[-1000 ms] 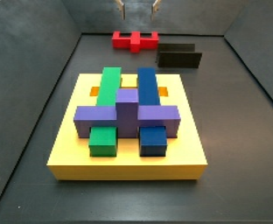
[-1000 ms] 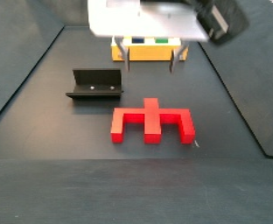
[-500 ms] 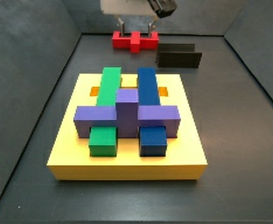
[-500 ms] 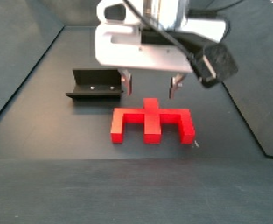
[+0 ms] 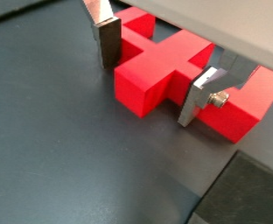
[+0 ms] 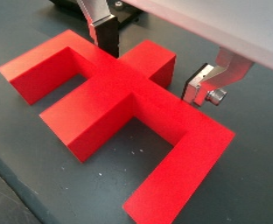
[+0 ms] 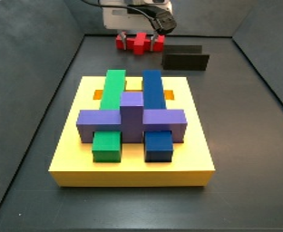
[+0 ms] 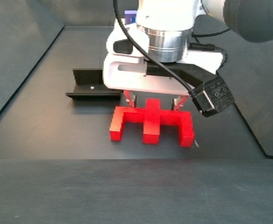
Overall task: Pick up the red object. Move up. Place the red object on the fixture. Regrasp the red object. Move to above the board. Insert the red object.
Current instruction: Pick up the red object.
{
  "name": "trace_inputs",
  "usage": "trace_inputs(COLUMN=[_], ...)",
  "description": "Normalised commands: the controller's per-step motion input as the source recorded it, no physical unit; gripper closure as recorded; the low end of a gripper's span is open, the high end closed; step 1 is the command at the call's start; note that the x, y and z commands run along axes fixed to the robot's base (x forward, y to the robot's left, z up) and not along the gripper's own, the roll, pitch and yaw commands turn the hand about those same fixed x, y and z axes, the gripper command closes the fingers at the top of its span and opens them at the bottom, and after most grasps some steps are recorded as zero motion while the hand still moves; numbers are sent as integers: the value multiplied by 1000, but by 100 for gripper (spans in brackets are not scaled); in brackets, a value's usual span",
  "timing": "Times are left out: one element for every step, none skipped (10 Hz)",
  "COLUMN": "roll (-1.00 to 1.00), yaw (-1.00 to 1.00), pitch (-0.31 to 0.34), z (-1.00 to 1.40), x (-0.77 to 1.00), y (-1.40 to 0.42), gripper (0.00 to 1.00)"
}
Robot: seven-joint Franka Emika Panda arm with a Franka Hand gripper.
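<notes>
**Q:** Red is the colour to look for — where does the red object [image 8: 152,121] lie?

**A:** It lies flat on the dark grey floor [image 8: 57,144] of the walled bin, its legs and centre tab pointing toward the camera in a side view. In a side view from the far end it shows as a small red shape [image 7: 141,42] at the back of the bin.

**Q:** Where is the gripper?

**A:** The gripper [image 8: 150,97] is low over the red object's back bar, hanging from the white arm [image 8: 170,19]. In both wrist views the two silver fingers [image 5: 108,39] stand on either side of the centre tab, one on each flank.

**Q:** Are the fingers gripping it?

**A:** They are spread apart. In a wrist view a gap shows between one finger [image 6: 206,83] and the red surface, so the piece is straddled but not clamped.

**Q:** What else is nearby?

**A:** The fixture [image 8: 94,85], a black L-shaped bracket, stands just beside the red object. The board [image 7: 134,132], a yellow slab, sits well apart at the other end, carrying a green block [image 7: 112,91], a blue block [image 7: 152,89] and a purple cross-shaped block [image 7: 131,116] interlocked on top.
</notes>
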Motion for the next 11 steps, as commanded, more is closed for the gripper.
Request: trace_inputs(roll=[0,0,0,0,0,0,0,0,0,0,0], yaw=[6,0,0,0,0,0,0,0,0,0,0], pitch=[0,0,0,0,0,0,0,0,0,0,0], z=[0,0,0,0,0,0,0,0,0,0,0], x=[0,0,0,0,0,0,0,0,0,0,0], y=[0,0,0,0,0,0,0,0,0,0,0], gripper=[0,0,100,100,100,100,100,100,100,100,100])
